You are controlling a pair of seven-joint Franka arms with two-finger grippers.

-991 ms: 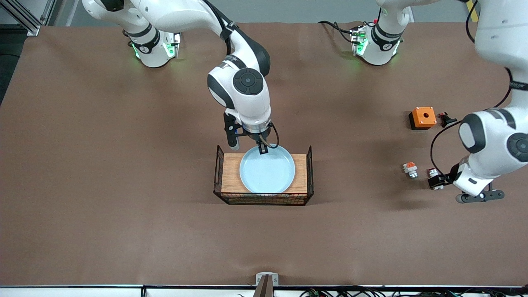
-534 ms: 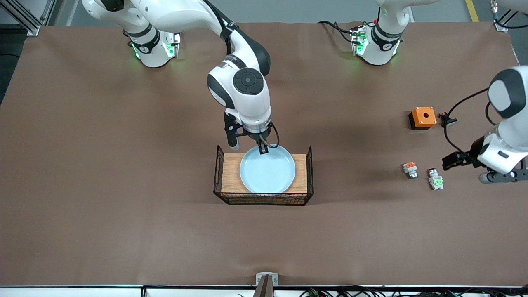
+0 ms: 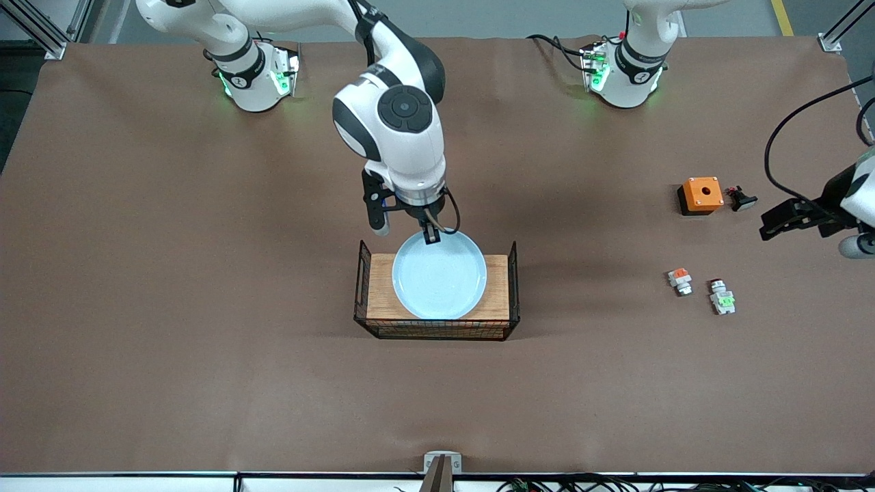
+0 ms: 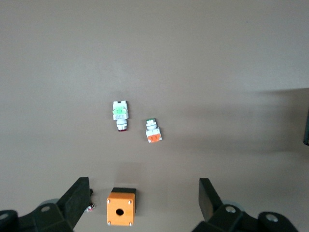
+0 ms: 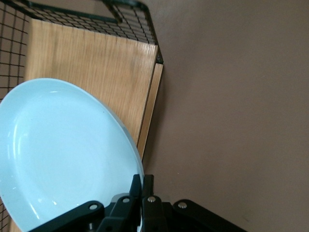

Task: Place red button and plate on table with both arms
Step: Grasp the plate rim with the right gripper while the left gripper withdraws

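Observation:
The red button [image 3: 721,299], white with a green block and a dark red cap, lies on the brown table [image 3: 205,307] at the left arm's end; it also shows in the left wrist view [image 4: 120,115]. My left gripper [image 3: 776,224] hangs open and empty high over the table beside the orange box, fingers [image 4: 77,203] spread wide. The light blue plate [image 3: 439,275] is over the wooden-topped wire crate [image 3: 499,287]. My right gripper [image 3: 432,236] is shut on the plate's [image 5: 63,154] rim, on the side toward the robots' bases [image 5: 143,186].
A similar small part with an orange block [image 3: 679,280] lies beside the red button. The orange square box with a hole [image 3: 701,195] and a small black piece [image 3: 740,199] sit farther from the front camera. The crate's black wire ends [image 3: 360,287] rise beside the plate.
My left gripper has risen and drawn away from the red button, which stays on the table. My right arm has raised the plate a little by its rim.

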